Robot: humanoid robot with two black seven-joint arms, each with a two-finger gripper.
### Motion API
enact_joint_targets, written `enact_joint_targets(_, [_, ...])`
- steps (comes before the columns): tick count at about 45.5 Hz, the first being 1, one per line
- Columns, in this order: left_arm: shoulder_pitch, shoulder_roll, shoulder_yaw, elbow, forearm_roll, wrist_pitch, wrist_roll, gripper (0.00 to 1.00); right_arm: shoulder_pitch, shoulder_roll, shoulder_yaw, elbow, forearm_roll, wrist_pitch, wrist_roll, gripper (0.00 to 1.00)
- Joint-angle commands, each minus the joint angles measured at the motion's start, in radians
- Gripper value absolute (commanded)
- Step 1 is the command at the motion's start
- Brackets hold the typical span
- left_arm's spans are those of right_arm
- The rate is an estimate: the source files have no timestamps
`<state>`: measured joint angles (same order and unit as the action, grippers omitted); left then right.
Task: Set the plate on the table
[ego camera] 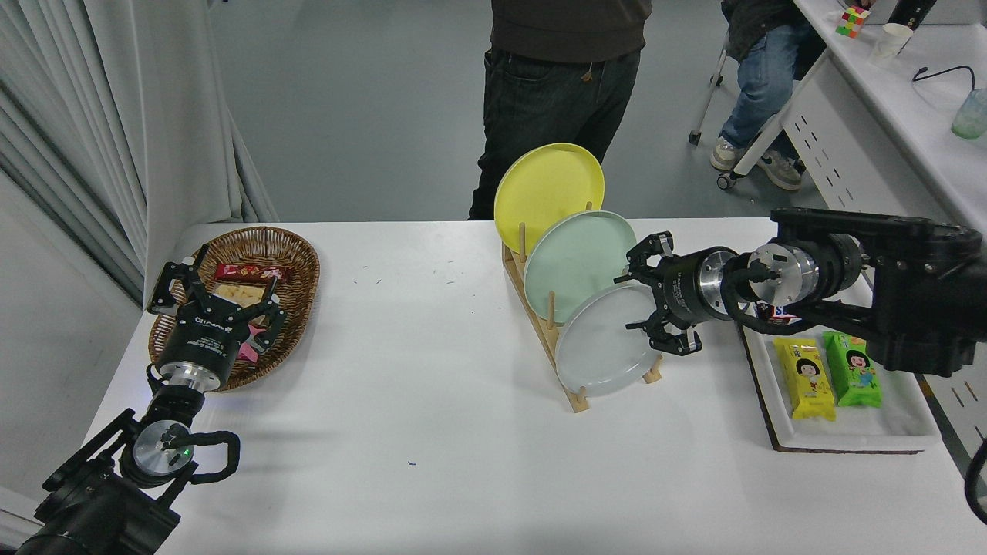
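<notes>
The round light grey plate (pixel 605 347) stands tilted in the front slot of a wooden dish rack (pixel 574 397), on the large white table (pixel 432 401); behind it lean a mint green plate (pixel 574 262) and a yellow plate (pixel 544 185); the black right gripper (pixel 655 297) reaches in from the right, its fingers spread wide at the grey plate's right rim, gripping nothing; the black left gripper (pixel 212 297) rests parked, fingers apart, over a brown wicker basket (pixel 297 262) at the table's left; a white tray (pixel 887 424) holds yellow and green packets at the right.
</notes>
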<state>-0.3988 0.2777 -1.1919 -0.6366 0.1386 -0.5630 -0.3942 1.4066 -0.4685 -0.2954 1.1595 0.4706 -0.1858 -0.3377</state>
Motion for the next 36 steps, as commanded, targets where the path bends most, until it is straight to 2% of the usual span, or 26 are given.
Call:
enact_joint_targets(1, [0.0, 0.0, 0.0, 0.0, 0.001, 0.0, 0.0, 0.98, -0.005, 0.01, 0.024, -0.017, -0.003, 0.006, 0.0, 0.6])
enact_joint_targets(36, [0.0, 0.0, 0.0, 0.0, 0.001, 0.0, 0.0, 0.98, -0.032, 0.013, 0.062, -0.049, -0.055, 0.045, 0.012, 0.58])
